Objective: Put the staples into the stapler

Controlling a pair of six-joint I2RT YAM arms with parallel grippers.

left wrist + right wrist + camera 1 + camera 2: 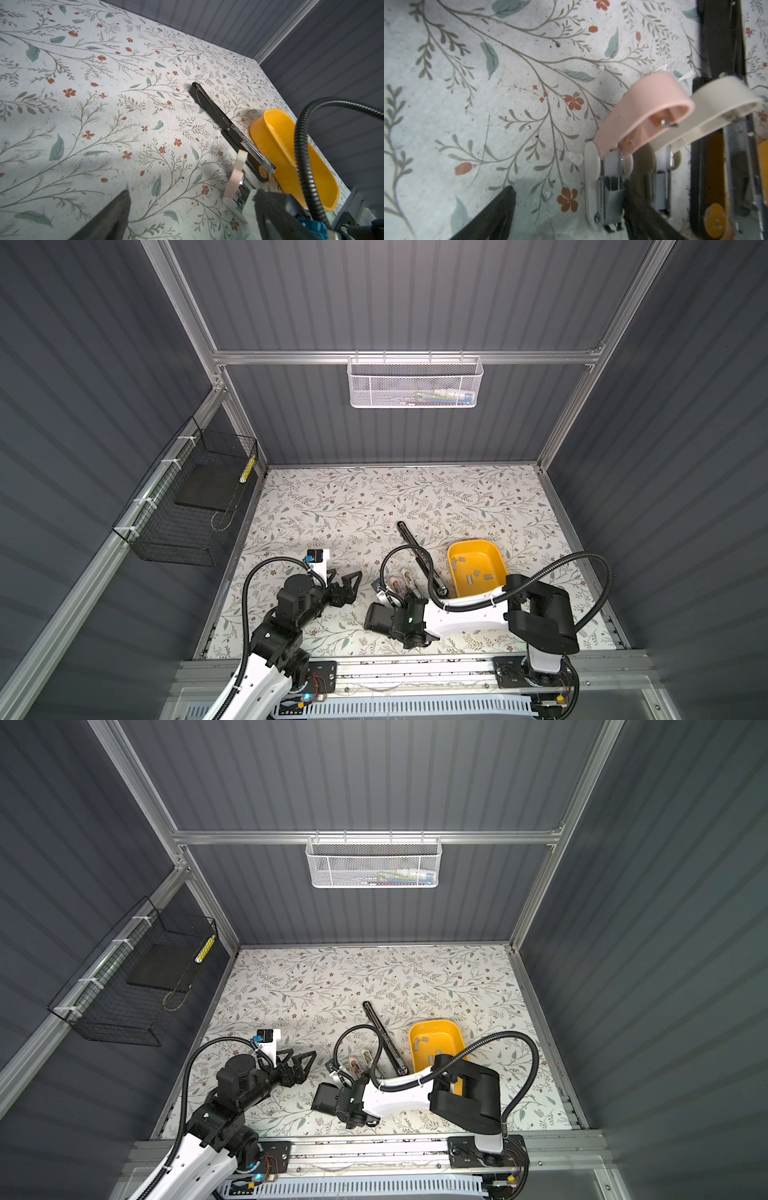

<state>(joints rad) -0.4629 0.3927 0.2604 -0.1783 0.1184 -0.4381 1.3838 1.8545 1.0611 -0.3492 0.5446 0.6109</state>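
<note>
Staples [478, 572] lie loose in the yellow tray [469, 542] at far right. Left gripper [347, 574]: jaws wide, empty, over the floral mat [374, 497]. Right gripper [566, 218]: jaws spread, gripping nothing, one finger beside the opened pink stapler [643, 104].

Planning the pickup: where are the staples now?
In both top views the staples lie loose inside the yellow tub, right of centre, beside the long black stapler.

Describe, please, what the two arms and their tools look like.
The left arm and right arm have white shells, black joints and looping black corrugated cables. The left tool and right tool have black, tapering fingers.
</note>
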